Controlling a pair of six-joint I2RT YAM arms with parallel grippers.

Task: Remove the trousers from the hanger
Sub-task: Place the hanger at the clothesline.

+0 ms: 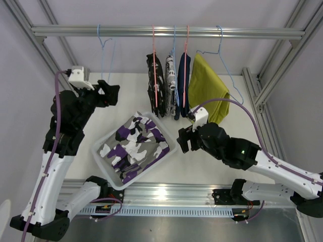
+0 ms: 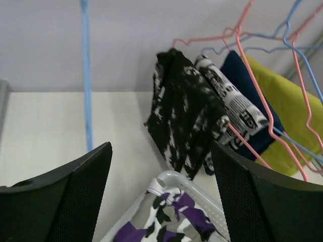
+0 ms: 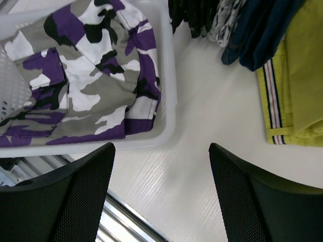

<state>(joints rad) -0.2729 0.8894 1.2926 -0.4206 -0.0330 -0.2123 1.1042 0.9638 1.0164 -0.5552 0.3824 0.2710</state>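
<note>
**One pair down, four to go**

Top view: the camouflage trousers [image 1: 133, 146] lie in the white basket [image 1: 105, 169] on the surface [image 1: 128, 98]. A blue hanger [image 1: 103, 55] hangs bare on the rail [image 1: 242, 33], so I'd call that pair done. Left to do are the black-and-white pair [image 1: 155, 85], white printed pair [image 1: 170, 75], navy pair [image 1: 183, 80] and mustard pair [image 1: 207, 88], the first three bunched mid-rail on pink and blue hangers, the mustard pair to their right on a blue one. My left fingers [image 1: 108, 94] hover by the bare hanger. My right fingers [image 1: 182, 140] sit just right of the basket.

Left wrist view: fingers apart, nothing between them. The black-and-white pair is ahead to the right, with the basket corner below it. The hanger wires cross each other, so tugging one pair could drag its neighbours.

Right wrist view: fingers apart and empty too, over bare surface between the basket and the mustard pair's striped waistband.
</note>
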